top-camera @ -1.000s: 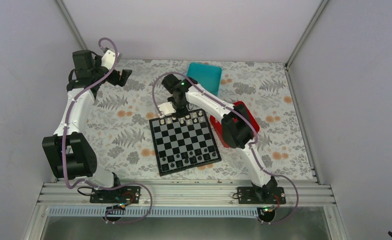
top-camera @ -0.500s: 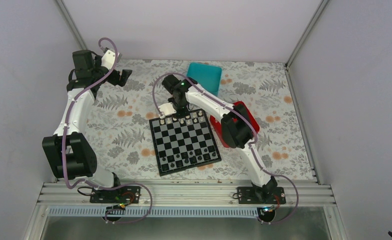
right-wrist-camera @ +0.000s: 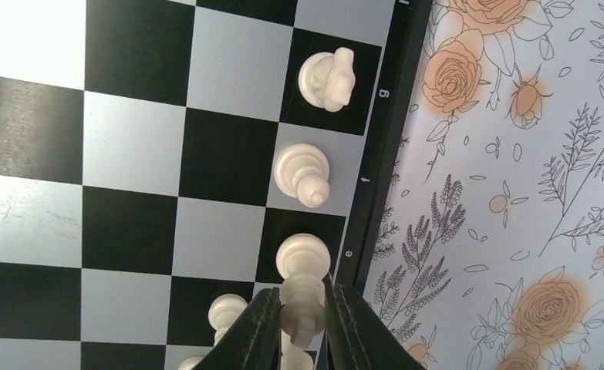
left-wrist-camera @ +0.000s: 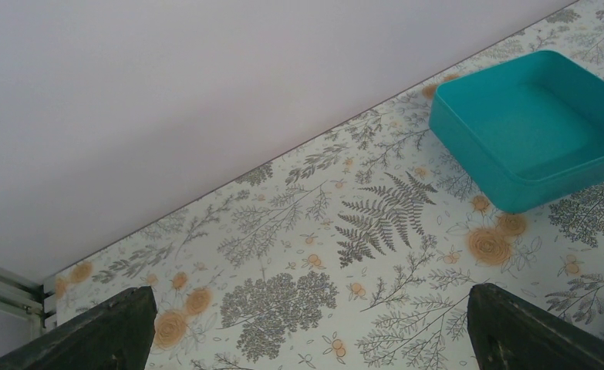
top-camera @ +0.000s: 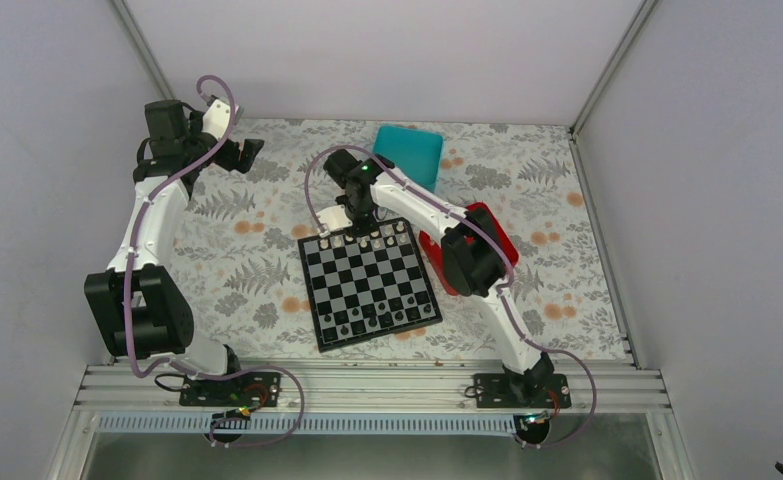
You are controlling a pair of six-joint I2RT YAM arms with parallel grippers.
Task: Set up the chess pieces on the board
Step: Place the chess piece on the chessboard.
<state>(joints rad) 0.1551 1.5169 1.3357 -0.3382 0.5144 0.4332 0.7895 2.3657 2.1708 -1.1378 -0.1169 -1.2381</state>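
The left arm point(top-camera: 157, 215) and right arm point(top-camera: 507, 322) share white links, black joints and mauve cables point(top-camera: 214, 78).

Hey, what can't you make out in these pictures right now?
Red tray: top view, right arm covers most, contents hidden.
White chess pieces: top view, too small to identify.
White piece at the right gripper: right wrist view, it sits between the fingertips; grip unclear.

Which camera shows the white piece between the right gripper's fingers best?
Right wrist: the white piece sits between the fingers of the right gripper, on the edge row of the board. Top external hides it beneath that gripper; left wrist shows only the teal box and tablecloth.
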